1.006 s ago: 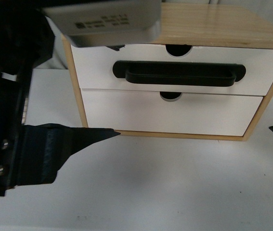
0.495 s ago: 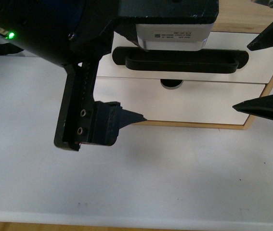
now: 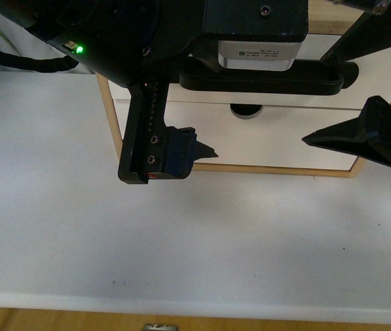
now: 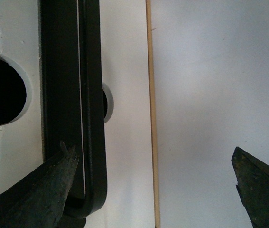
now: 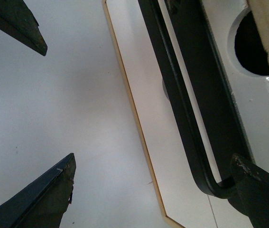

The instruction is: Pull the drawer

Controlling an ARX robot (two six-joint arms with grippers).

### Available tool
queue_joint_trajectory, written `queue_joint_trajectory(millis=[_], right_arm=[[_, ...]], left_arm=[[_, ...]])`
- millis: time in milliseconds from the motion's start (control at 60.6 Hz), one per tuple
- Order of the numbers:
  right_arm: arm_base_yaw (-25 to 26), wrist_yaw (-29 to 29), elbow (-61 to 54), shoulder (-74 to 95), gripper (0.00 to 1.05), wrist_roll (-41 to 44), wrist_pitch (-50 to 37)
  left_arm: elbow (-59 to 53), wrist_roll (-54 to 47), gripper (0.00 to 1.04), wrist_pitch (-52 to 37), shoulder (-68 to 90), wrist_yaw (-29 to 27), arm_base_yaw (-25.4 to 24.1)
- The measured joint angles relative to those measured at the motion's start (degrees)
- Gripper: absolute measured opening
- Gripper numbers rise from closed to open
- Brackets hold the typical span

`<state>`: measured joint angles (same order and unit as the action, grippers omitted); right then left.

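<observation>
Black and spread wide, the jaws of the left gripper (image 4: 153, 151) hold nothing. In the left wrist view 1 fingertip (image 4: 67, 161) lies over the left end of the handle (image 3: 264, 78), just behind its bar, while the other hangs above the bare surface (image 3: 216, 241). Whether that tip touches the bar I cannot tell. The handle's long axis runs left to right across the front of the drawer (image 3: 385, 79), the upper of 2 in the wooden cabinet (image 3: 110, 117), above the plain lower drawer (image 3: 271, 148). At its right end the right gripper (image 3: 314, 100) is equally wide open and empty, 1 fingertip (image 5: 253, 185) beside the bar's curve. Both arms are close. The pull should come straight toward the robot, square to the bar, and the left looks marginally better placed to hook it.
</observation>
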<state>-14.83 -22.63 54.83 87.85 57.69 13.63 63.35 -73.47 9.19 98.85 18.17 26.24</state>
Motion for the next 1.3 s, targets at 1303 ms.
queue_joint_trajectory(millis=[1303], right_arm=[[1.3, -4.9, 4.0, 10.0, 0.96, -2.1, -1.7]], left_arm=[[3.0, -3.0, 0.98, 5.1, 5.0, 0.2, -2.1]])
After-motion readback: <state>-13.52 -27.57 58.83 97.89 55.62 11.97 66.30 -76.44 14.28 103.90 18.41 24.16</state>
